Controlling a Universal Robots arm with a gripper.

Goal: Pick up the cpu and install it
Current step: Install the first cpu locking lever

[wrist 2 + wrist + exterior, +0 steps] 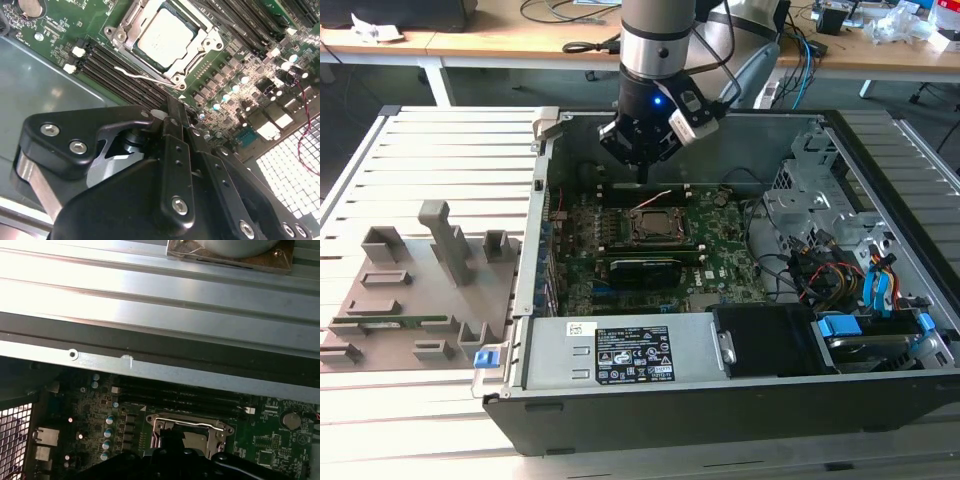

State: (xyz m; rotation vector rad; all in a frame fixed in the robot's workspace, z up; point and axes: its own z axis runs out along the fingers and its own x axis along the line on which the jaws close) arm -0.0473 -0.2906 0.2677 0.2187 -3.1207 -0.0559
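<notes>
While seated (socketed), cpu (165, 40) rests.

The claw (175, 450) leaves most of the socket (190, 432) visible.

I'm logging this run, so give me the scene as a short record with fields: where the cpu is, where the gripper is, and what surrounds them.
cpu: lying in the motherboard socket, silvery top up
socket frame: open around the chip
gripper: above the motherboard, just behind the socket in the exterior view
setting: open computer case lying on a slatted table
beside case: grey parts tray on the exterior view's left
</notes>
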